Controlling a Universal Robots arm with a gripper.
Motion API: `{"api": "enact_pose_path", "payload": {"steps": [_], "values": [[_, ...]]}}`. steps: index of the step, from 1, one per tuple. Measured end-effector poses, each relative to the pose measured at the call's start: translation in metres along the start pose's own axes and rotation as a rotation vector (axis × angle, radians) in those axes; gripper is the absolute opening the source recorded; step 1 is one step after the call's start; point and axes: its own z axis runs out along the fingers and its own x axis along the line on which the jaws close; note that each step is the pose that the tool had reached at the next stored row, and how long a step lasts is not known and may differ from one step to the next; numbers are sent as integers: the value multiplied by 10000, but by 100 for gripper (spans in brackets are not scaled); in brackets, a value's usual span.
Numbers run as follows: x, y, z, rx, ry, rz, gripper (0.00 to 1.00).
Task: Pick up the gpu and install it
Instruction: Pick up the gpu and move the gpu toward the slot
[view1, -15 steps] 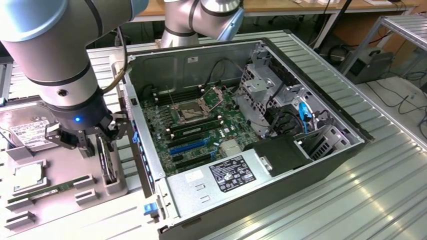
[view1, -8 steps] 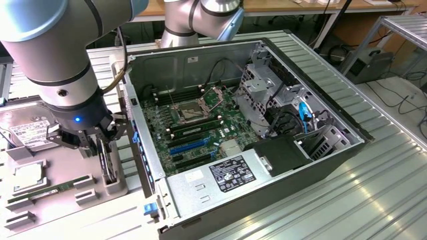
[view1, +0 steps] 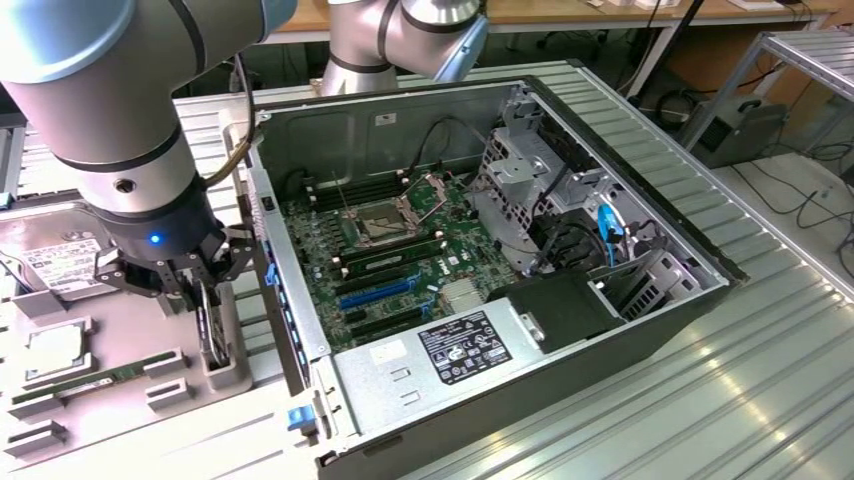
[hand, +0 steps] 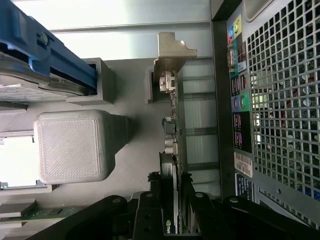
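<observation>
Gripper (view1: 204, 315) astride gpu (hand: 173, 135), upright on edge in holder (hand: 149, 86) along tray (view1: 160, 430) edge nearest computer case (hand: 280, 100) (clamped or merely straddling: cannot tell). Risk, as judged: card tilting or jamming, bracket (hand: 172, 52) snagging, if gripped off-centre or too loosely.

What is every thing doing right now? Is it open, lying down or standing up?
gpu: standing on edge on the tray, not installed.
gripper: low, right at the gpu.
computer case: lying on its side, open.
RAM stick: standing on edge on the tray.
</observation>
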Motion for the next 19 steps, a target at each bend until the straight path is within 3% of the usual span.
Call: {"api": "enact_pose_path", "payload": {"steps": [6,13,19], "values": [[-7,0,0,-11,14,-339,27],[-8,0,-2,-12,15,-352,27],[-11,3,-67,-11,16,-353,26]]}}
